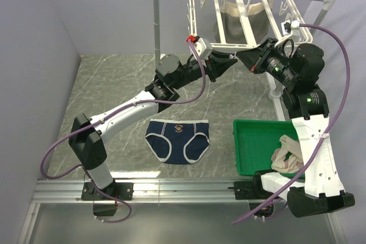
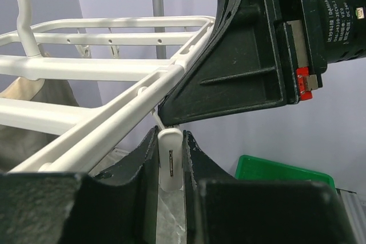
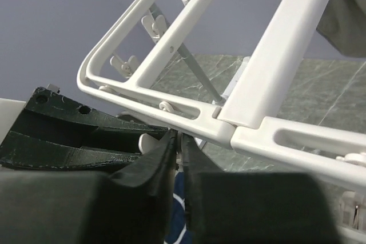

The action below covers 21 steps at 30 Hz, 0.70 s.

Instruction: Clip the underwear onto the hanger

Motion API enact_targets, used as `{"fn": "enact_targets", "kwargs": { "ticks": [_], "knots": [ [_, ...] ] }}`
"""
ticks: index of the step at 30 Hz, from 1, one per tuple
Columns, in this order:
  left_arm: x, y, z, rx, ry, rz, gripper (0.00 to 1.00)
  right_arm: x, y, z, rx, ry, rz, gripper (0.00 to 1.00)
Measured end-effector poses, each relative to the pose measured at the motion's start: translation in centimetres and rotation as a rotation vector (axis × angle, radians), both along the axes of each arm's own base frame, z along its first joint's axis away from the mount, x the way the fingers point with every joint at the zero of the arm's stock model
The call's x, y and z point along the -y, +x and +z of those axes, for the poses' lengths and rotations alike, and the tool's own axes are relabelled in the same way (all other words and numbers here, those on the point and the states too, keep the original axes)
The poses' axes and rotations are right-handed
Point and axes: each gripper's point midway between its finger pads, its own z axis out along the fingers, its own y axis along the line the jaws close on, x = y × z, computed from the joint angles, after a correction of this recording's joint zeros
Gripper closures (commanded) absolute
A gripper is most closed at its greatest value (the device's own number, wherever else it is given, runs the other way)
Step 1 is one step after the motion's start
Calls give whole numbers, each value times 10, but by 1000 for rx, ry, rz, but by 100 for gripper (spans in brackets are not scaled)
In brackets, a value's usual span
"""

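The navy underwear [image 1: 177, 140] with white piping lies flat on the table, in front of both grippers; a strip of it shows low in the right wrist view [image 3: 178, 216]. The white hanger [image 1: 229, 15] hangs from the pole stand and also shows in the left wrist view [image 2: 114, 70] and the right wrist view [image 3: 274, 84]. My left gripper [image 1: 231, 60] is shut on a white clip [image 2: 170, 164] that hangs from the frame's near edge. My right gripper [image 1: 241, 59] meets it tip to tip and is shut on nothing under the frame bar.
An olive-grey garment with a beige band [image 1: 240, 24] hangs in the hanger. The white pole stand [image 1: 155, 21] rises at the back. A green tray [image 1: 257, 147] at the right holds a beige cloth [image 1: 289, 158], next to the right arm.
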Motion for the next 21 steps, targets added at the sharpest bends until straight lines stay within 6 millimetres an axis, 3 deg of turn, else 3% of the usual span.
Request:
{"fn": "enact_targets", "kwargs": {
  "ticks": [3, 7, 11, 17, 21],
  "knots": [
    [0, 1, 0, 1, 2, 2, 75, -2, 0, 0, -5, 9, 7, 100],
    [-2, 1, -2, 5, 9, 7, 55, -2, 1, 1, -7, 16, 4, 100],
    [-4, -3, -9, -2, 29, 7, 48, -2, 1, 2, -3, 21, 2, 100],
    [-4, -1, -14, -11, 49, 16, 59, -3, 1, 3, -10, 32, 5, 100],
    [-5, 1, -18, -18, 61, 26, 85, -4, -1, 3, -13, 36, 13, 100]
  ]
}}
